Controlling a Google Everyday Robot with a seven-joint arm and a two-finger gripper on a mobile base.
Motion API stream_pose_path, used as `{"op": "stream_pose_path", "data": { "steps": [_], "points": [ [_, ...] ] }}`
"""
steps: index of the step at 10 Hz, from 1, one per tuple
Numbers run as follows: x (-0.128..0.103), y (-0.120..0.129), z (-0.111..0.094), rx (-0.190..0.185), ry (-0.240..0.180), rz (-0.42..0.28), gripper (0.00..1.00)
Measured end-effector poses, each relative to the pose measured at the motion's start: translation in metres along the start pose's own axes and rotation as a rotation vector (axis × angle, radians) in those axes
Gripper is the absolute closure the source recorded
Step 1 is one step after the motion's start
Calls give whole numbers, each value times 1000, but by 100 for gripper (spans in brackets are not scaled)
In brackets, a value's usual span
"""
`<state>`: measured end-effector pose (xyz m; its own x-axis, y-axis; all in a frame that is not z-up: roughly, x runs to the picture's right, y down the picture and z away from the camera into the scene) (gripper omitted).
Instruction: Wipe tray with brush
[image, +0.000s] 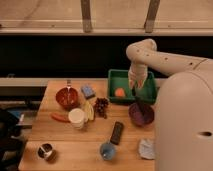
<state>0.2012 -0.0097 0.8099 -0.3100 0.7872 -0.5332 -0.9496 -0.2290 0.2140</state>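
Pincer (135, 85) hangs over tray (116, 79) around its middle, near purple bowl (141, 115).

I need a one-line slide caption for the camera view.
End effector hangs over the green tray; a purple bowl sits in front.

— Where's the hand (134, 90)?
— Over the tray's (114, 75) middle.
— And round the tray?
— A bowl (141, 115) just before its front wall; grapes (101, 105) and sponge (88, 91) left of it; remote (116, 133) well before it, on the worktop (75, 142).
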Motion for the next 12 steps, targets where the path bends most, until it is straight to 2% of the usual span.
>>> {"op": "stream_pose_path", "data": {
  "steps": [4, 6, 12],
  "points": [
    [-19, -16, 8, -80, -1, 39, 100],
    [-29, -22, 15, -135, 3, 48, 100],
    [-29, -20, 16, -140, 4, 46, 100]
  ]
}}
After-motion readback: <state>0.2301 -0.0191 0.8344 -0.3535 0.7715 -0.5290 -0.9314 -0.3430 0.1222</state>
